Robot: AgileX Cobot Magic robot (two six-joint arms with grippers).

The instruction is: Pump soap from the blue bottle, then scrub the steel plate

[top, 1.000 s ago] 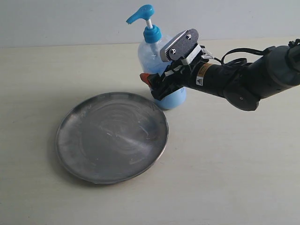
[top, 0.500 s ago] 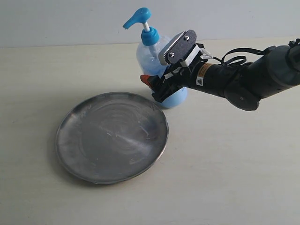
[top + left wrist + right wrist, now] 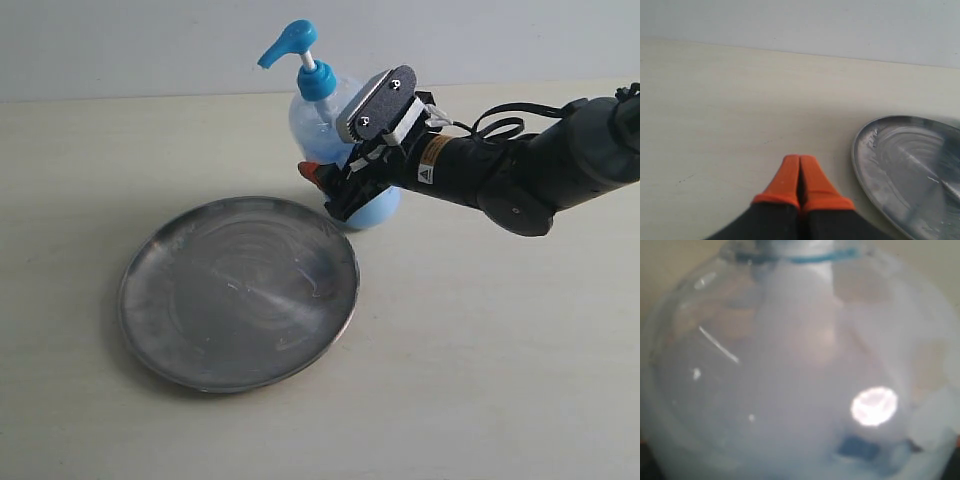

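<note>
The blue bottle (image 3: 312, 118) leans to the left behind the steel plate (image 3: 238, 290), its blue pump head (image 3: 290, 42) pointing left. Pale blue soap (image 3: 378, 210) sits in its lower part. My right gripper (image 3: 338, 188) holds the bottle's body from the right, one red fingertip (image 3: 312, 172) showing at the front. The right wrist view is filled by the blurred translucent blue bottle (image 3: 790, 380), and the fingers are hidden there. My left gripper (image 3: 800, 165) is shut with nothing in it, over bare table beside the steel plate (image 3: 910, 170). No soap blob shows on the plate.
The pale wooden table (image 3: 500, 350) runs back to a grey wall (image 3: 150, 40). The right arm (image 3: 520, 170) stretches in from the right edge above the table. The left arm is outside the exterior view.
The bottle has tipped further to the left in my right gripper, its pump head shifting left and slightly lower. The plate has not moved.
</note>
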